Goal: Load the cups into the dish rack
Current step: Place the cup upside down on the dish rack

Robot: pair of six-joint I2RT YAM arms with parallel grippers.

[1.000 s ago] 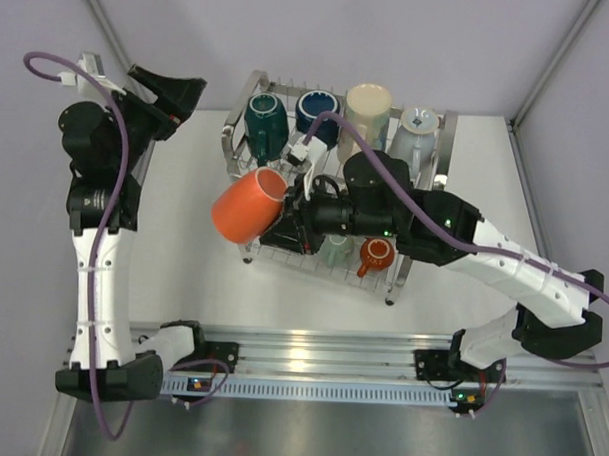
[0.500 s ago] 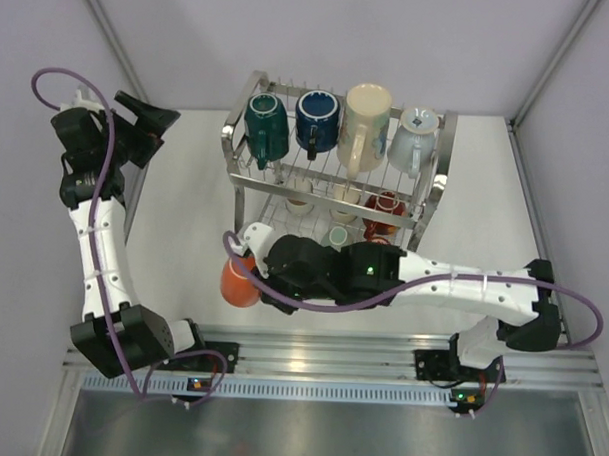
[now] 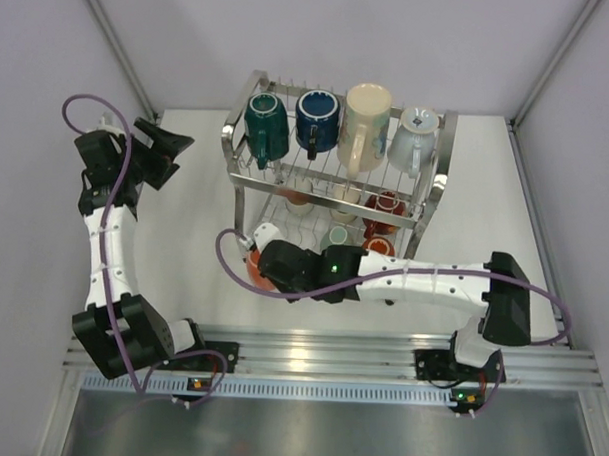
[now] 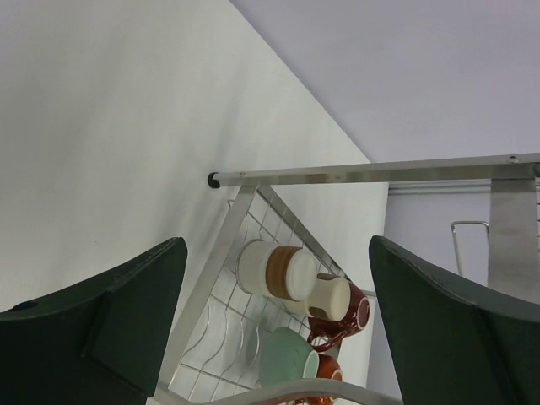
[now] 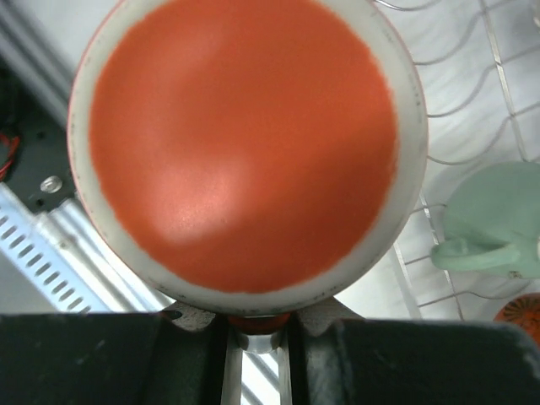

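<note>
Orange mug (image 3: 252, 271) mostly hidden under right arm (image 3: 423, 282), mint cup (image 5: 496, 218) cut off at edge

Bright even light; soft shadows; orange cup (image 5: 245, 143) blurred close-up.

The left gripper (image 3: 167, 146) sits far left with jaws spread wide; the right arm (image 3: 423, 282) stretches low leftward, right gripper (image 3: 255, 258) jaws clamped.

RACK: two-tier silver wire dish rack (image 3: 444, 163), upright | TOP TIER: teal cup (image 3: 263, 127), navy cup (image 3: 316, 116), cream cup (image 3: 365, 118), pale blue-grey cup (image 3: 413, 135) in a row | LOWER TIER: red cup (image 3: 385, 204), mint cup (image 3: 337, 235) | orange cup (image 5: 245, 143): at rack's near-left corner, clamped in right end effector (image 5: 257, 325)
</note>
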